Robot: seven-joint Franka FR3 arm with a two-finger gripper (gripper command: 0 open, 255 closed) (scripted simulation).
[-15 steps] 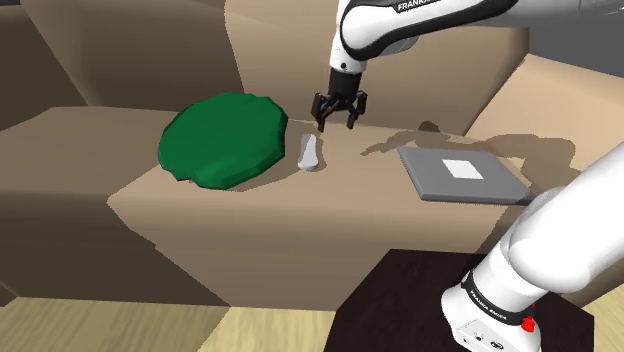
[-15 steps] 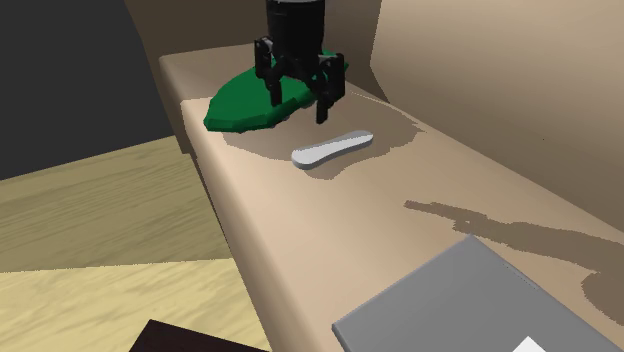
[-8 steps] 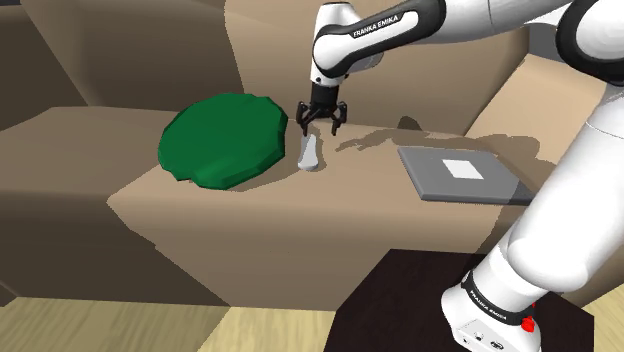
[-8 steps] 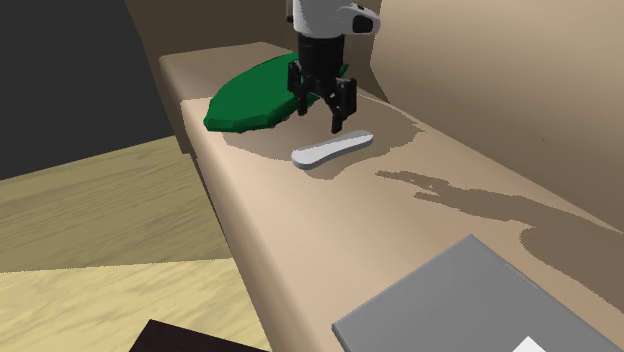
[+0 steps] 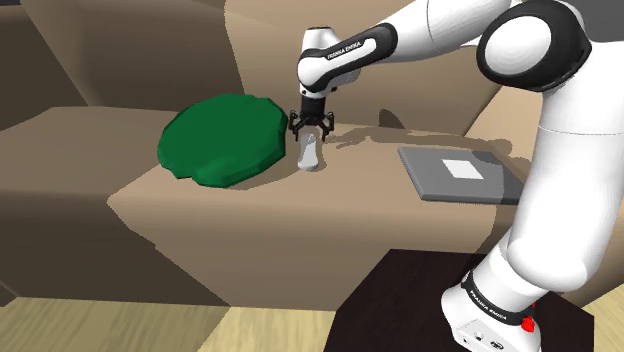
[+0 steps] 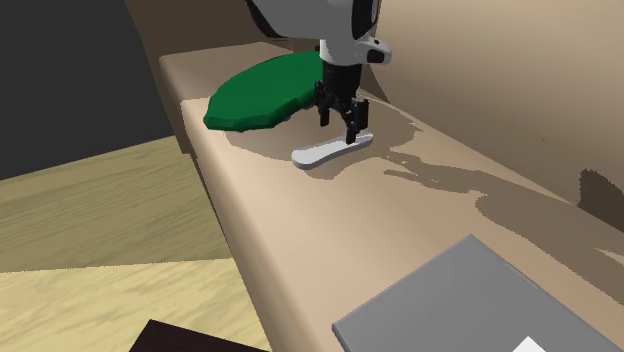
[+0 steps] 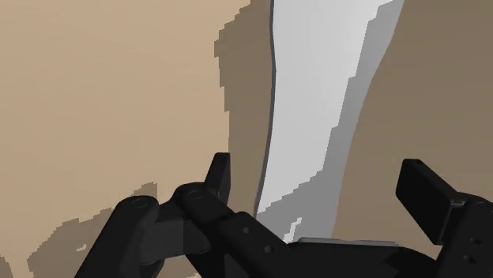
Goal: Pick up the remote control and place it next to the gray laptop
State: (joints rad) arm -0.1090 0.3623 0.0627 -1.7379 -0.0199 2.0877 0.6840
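On the tan sofa seat a dark green round cushion (image 5: 222,138) is seen at the shoulder view's left. Just beside it lies the pale grey elongated remote control (image 5: 311,158), straddled by the black claw (image 5: 311,130) (fingers spread apart). The flat grey laptop (image 5: 462,174) lies well apart, rightward.

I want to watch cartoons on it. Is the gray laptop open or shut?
Shut. The gray laptop lies flat as one slab, with no screen standing up.
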